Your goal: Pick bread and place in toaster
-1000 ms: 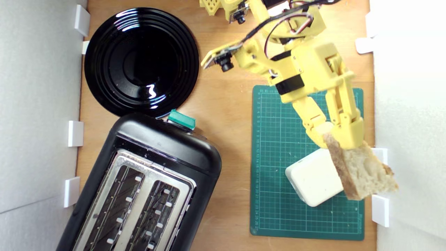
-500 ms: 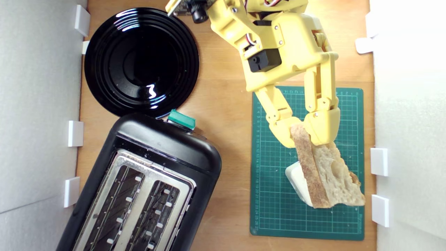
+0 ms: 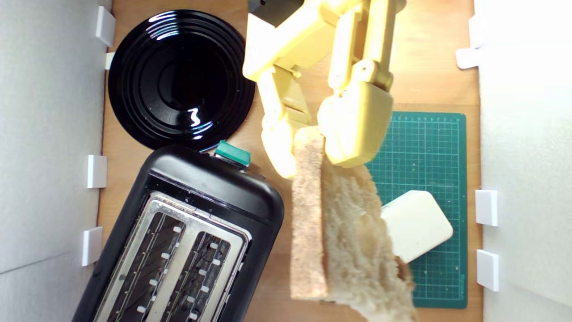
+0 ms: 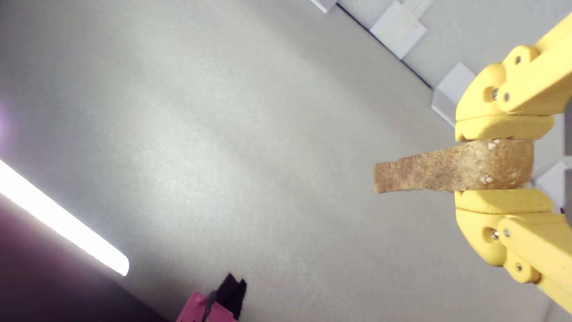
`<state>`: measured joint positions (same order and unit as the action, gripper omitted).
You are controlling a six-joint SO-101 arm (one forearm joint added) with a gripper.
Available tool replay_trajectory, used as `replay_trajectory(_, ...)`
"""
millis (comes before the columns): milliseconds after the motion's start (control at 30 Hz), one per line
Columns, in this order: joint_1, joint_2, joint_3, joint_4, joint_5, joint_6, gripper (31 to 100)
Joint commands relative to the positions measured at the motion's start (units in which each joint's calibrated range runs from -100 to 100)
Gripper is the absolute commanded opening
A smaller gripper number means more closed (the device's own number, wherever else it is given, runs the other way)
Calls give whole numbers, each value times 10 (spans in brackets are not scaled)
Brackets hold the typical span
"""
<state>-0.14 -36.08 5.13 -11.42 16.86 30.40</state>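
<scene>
Yellow gripper (image 3: 308,150) is clamped on the bread (image 3: 344,232), one finger (image 4: 502,127) on each flat face at its narrow end, crust edge showing between them. The slice hangs lifted, just right of the toaster (image 3: 187,232) in the exterior view.

From my exterior feed I see a light wooden counter (image 3: 286,120) running down the middle of the frame, closed in along the left edge and the right edge by pale grey foam-like walls (image 3: 49,134). Small white blocks (image 3: 96,171) sit along the foot of both walls where they meet the wood. Light is bright and even, washing out the upper right of the frame. My wrist feed shows mostly a pale grey wall surface (image 4: 232,147), a bright strip of light (image 4: 62,228) at lower left with purple shadow beneath, and something pink (image 4: 203,311) at the bottom edge.
</scene>
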Motion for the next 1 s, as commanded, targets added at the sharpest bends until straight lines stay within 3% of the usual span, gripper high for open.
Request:
replay_trajectory(0, 23, -6, -56, 4, 8, 29, 571)
replay_trajectory(300, 67, -11, -47, 3, 8, 102, 571)
replay_trajectory(567, 70, -11, -46, 4, 8, 106, 571)
replay_trajectory(800, 70, -9, -47, 111, 14, 98, 573)
replay_trajectory(967, 70, -1, -53, 130, 25, 102, 573)
